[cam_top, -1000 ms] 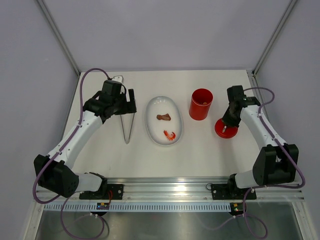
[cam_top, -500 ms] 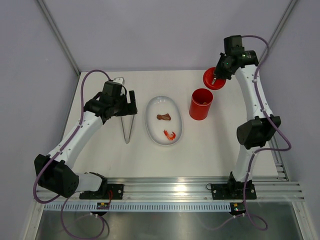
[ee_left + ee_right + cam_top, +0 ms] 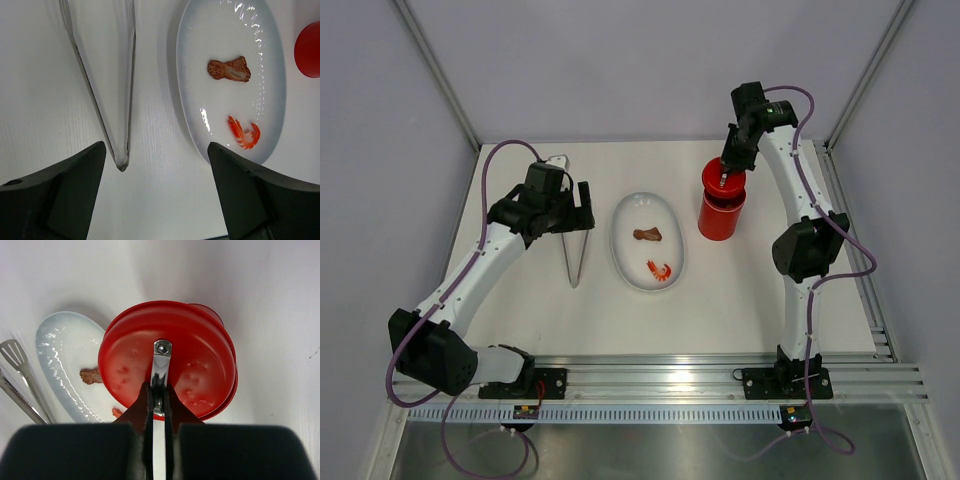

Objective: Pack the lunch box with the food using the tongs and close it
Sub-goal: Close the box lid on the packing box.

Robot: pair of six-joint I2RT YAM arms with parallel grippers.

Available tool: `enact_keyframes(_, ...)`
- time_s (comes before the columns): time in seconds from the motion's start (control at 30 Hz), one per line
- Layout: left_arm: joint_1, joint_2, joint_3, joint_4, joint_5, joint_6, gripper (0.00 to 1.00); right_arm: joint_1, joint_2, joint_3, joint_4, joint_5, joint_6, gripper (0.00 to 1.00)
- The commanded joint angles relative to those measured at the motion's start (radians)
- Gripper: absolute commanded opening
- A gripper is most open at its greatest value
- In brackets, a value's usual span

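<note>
Left arm [image 3: 470,272], right arm [image 3: 790,175]: white tubular links, black joint housings. Purple cable [image 3: 483,175] looped along each, slack at 6 o'clock by black bases [image 3: 520,378]. Left gripper [image 3: 156,145] fingers [image 3: 55,195]: broad matte-black wedges

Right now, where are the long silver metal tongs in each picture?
Top external: the long silver metal tongs lie left of centre, left of the white oval plate.
Left wrist: tongs upper left, plate right.
Right wrist: tongs bottom-left edge, plate beside them.
Shared landmark: the plate.
</note>
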Motion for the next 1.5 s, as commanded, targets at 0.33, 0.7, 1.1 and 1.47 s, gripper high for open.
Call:
enact_keyframes(0.33, 0.004, -0.002, -0.009, 0.014, 0.011, -0.002, 0.86, 0.001, -0.072, -0.122, 0.014, 0.007, -0.019, 0.00)
enact_keyframes(0.7, 0.004, -0.013, -0.019, 0.012, -0.003, 0.004, 0.86, 0.002, -0.079, -0.116, 0.005, -0.005, -0.022, 0.00)
enact_keyframes(1.1, 0.004, -0.005, -0.022, 0.019, 0.006, 0.003, 0.86, 0.001, -0.154, -0.111, -0.019, 0.006, -0.039, 0.00)
enact_keyframes(1.47, 0.004, -0.002, -0.022, 0.017, 0.017, 0.006, 0.86, 0.001, -0.112, -0.160, -0.010, -0.066, -0.087, 0.00)
